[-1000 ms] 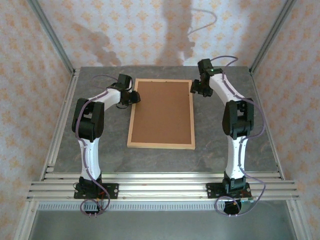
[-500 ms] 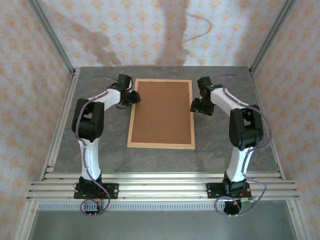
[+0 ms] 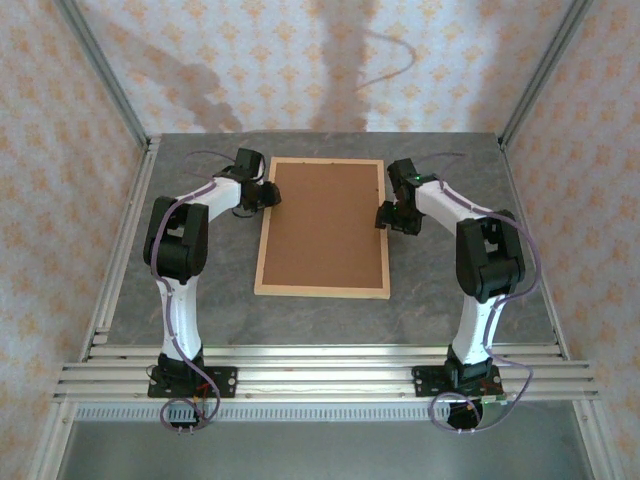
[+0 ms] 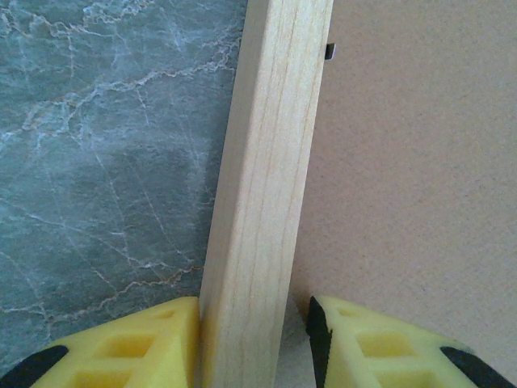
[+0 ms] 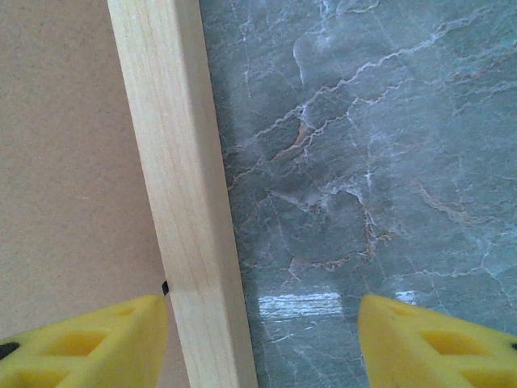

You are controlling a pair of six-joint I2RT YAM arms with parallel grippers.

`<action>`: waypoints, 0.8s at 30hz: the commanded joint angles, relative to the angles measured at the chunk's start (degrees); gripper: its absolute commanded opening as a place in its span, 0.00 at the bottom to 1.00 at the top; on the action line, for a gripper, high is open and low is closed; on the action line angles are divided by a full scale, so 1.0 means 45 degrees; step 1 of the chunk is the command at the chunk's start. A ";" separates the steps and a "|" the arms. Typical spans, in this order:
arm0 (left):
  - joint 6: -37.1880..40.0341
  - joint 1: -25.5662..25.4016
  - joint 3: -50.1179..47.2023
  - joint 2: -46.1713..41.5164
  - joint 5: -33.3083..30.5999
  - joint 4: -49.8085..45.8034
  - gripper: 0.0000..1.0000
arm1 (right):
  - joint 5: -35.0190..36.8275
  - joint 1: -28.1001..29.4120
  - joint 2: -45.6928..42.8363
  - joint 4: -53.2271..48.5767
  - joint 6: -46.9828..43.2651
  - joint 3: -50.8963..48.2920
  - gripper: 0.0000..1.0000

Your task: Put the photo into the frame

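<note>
The frame [image 3: 322, 291] lies flat at the middle of the grey surface [image 3: 230, 320], its long sides running from 6 to 12 o'clock. The brown backing board [image 3: 325, 225] fills its opening, and whatever lies beneath the board is hidden.

At the frame's 3 o'clock, the right pincer [image 5: 262, 327] hangs over the right rail, spread wide and holding nothing. One finger is above the board just beside the rail, the other is over bare surface well apart from it.

Farther back, at about 10 o'clock, the left pincer [image 4: 254, 323] straddles the left rail near the far corner. Its outer pad touches the wood and its inner pad sits just beside it, but a visible gap there shows that it does not pinch the rail.

The risk is a skewed frame. If the right pincer closes from this off-centre stance, its inner finger would likely shove the rail toward 3 o'clock, twisting the frame against the left pincer. Lifting by one corner could also let the board slip out.
</note>
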 commanded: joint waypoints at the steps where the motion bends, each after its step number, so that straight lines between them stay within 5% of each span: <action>1: -0.0081 0.0031 -0.0472 0.0161 0.0045 -0.0800 0.39 | 0.0359 0.0045 0.0118 0.0170 0.0133 -0.0036 0.63; 24: -0.0259 0.0023 -0.0801 0.0058 0.0226 -0.0518 0.39 | -0.0914 0.0201 0.2078 0.1171 0.0826 -0.0636 0.64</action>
